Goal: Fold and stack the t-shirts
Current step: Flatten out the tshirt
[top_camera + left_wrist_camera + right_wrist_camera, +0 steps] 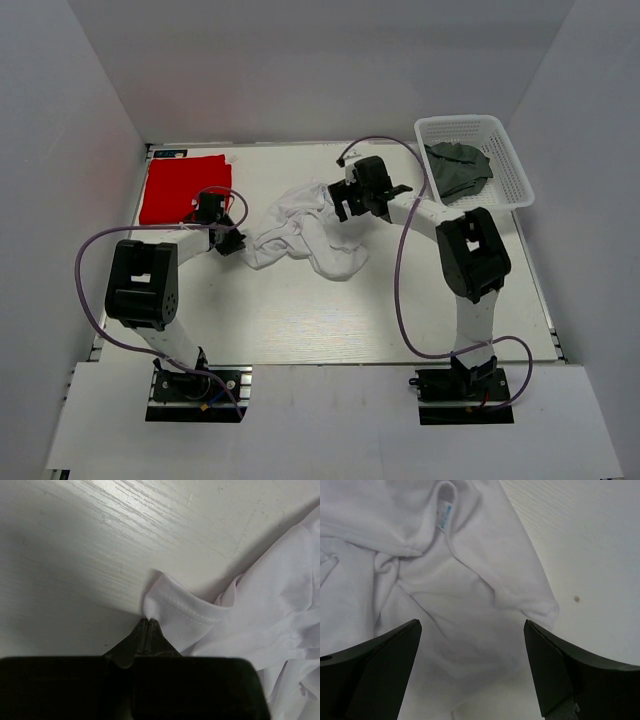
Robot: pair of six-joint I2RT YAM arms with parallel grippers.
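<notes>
The white t-shirt lies crumpled at the table's middle. My left gripper is at its left edge, and in the left wrist view the gripper is shut with its tips pinching a hemmed corner of the shirt. My right gripper hovers over the shirt's right part, and in the right wrist view it is open and empty above the cloth, near the collar label. The red t-shirt lies folded flat at the far left. The dark grey-green t-shirt lies bunched in the basket.
A white plastic lattice basket stands at the far right corner. White walls enclose the table on the left, back and right. Purple cables loop beside both arms.
</notes>
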